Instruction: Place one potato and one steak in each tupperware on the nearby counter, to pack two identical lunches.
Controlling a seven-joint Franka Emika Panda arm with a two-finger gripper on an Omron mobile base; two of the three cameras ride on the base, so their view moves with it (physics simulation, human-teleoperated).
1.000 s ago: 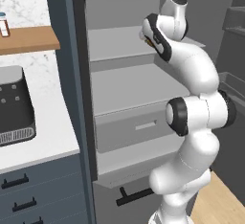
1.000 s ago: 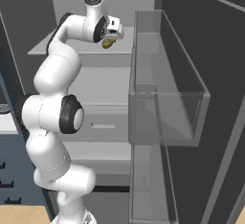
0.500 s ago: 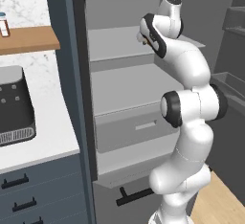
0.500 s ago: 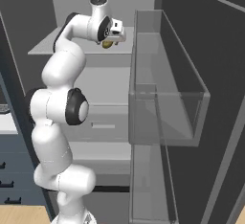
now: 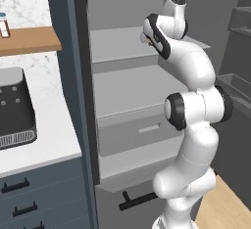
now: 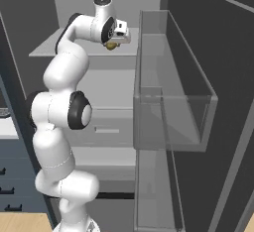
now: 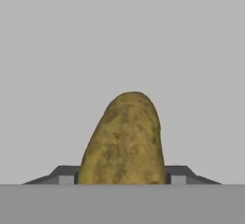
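I have the hand [image 6: 113, 44] up at the fridge's top shelf [image 5: 117, 44], its fingers drawn in against the sides of a potato [image 7: 123, 140] that lies on that shelf. My worry is the grip: the potato is rounded and tapering, so I judge it could squirt out or roll back along the shelf if the fingers sit off its middle. Lifting out, I could also clip the open door's clear bin [image 6: 173, 92] just beside the hand. Against a second ago, the fingers look much the same and the arm has leaned only slightly further in.
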